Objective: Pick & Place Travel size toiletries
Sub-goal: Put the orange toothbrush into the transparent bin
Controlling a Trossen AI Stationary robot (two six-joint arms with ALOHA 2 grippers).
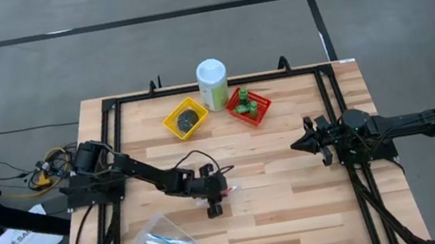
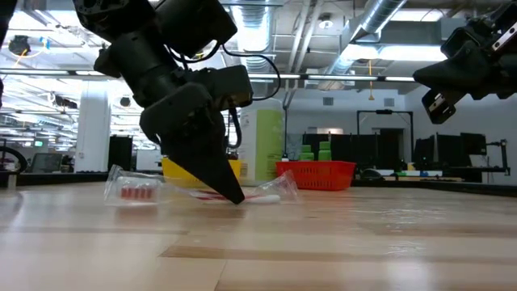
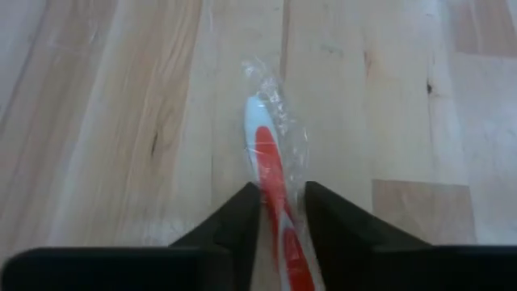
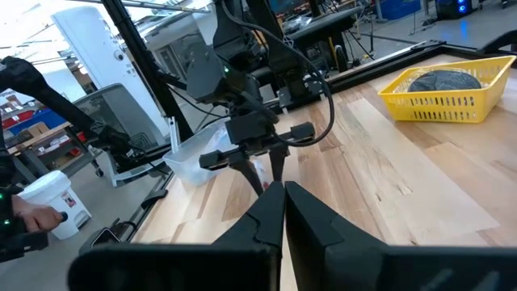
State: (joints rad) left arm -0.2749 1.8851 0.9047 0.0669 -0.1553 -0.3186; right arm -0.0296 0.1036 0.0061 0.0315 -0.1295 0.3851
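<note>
A red-and-white toothbrush (image 3: pixel 271 174) in a clear wrapper lies on the wooden table near its middle. My left gripper (image 1: pixel 214 211) is down on it, with its tips at the tabletop (image 2: pixel 234 199), and is closing on the brush. My right gripper (image 1: pixel 300 145) hovers shut at the table's right side and holds nothing. A yellow basket (image 1: pixel 185 118) with a dark round item and a red basket (image 1: pixel 248 105) with small green bottles stand at the far edge. A clear bin (image 1: pixel 166 238) with blue sticks rests at the near left. My left gripper has the wrapped toothbrush's red handle (image 3: pixel 280 212) between its two fingers, one on each long side. The fingers (image 2: pixel 212 166) slant down from the table's left. The brush lies flat on the table, and its white handle end points away beyond the fingertips.
A tall pale-green canister (image 1: pixel 213 85) with a white cap stands between the two baskets at the far edge. A black frame (image 1: pixel 111 112) borders the table. Bare wood lies between the two arms and toward the near right.
</note>
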